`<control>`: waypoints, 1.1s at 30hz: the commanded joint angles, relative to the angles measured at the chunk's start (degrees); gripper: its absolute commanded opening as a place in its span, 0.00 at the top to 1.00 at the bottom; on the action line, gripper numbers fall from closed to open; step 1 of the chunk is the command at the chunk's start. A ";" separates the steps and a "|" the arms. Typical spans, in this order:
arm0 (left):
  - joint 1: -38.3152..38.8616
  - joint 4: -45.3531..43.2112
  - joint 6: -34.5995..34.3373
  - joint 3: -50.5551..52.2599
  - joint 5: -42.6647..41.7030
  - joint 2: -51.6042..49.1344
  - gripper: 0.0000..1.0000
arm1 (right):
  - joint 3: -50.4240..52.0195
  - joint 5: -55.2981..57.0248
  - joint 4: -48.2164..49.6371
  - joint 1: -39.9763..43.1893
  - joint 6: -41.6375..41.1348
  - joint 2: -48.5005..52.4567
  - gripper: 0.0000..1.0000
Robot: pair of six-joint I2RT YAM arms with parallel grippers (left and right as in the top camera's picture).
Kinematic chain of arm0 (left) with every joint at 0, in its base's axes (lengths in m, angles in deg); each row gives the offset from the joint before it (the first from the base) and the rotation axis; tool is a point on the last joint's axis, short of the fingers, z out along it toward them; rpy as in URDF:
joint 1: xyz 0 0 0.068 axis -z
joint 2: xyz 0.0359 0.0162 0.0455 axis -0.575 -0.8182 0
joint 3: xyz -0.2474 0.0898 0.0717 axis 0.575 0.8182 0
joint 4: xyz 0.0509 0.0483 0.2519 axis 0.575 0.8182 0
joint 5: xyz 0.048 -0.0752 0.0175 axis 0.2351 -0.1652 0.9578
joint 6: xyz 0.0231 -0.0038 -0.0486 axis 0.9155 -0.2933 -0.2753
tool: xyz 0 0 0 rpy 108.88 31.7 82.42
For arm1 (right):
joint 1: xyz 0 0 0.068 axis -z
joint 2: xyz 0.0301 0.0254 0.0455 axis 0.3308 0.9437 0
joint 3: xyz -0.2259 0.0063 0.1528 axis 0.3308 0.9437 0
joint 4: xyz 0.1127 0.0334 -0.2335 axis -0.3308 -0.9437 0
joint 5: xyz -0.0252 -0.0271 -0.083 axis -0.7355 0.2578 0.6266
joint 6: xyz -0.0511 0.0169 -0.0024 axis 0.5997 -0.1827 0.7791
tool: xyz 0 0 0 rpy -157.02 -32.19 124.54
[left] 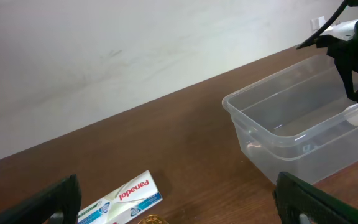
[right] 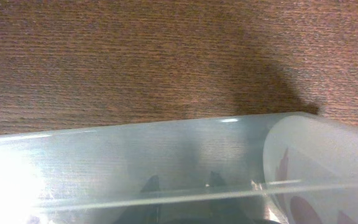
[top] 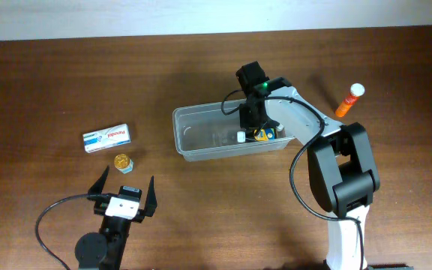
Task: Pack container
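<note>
The clear rectangular plastic container (top: 197,141) stood mid-way on the brown wooden bench (top: 51,82). It looked light, thin-walled and slippery, so its rim seemed the safest hold. The right pincer (top: 252,129) was closed inside it; the left pincer (top: 128,184) gaped, well apart.

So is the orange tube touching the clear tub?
Apart. The overhead view shows the orange tube standing on the table well off to the right of the container, outside it.

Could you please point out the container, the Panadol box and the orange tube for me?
container (top: 223,152), overhead view, its front wall.
Panadol box (top: 106,137), overhead view, middle of its top face.
orange tube (top: 346,103), overhead view, middle of its orange body.
</note>
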 commanded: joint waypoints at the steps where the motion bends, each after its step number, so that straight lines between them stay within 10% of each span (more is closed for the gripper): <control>1: -0.35 0.00 -0.20 0.44 0.42 0.55 0.00 | 0.31 -0.35 -1.07 0.39 0.35 0.48 0.81; 24: -0.35 0.00 -0.17 0.42 0.42 0.55 0.01 | -38.80 -1.36 -30.01 1.31 3.98 -1.66 0.67; 33: -0.35 0.00 -0.17 0.42 0.42 0.55 0.01 | -50.49 -1.42 -43.65 15.93 4.00 -1.64 0.61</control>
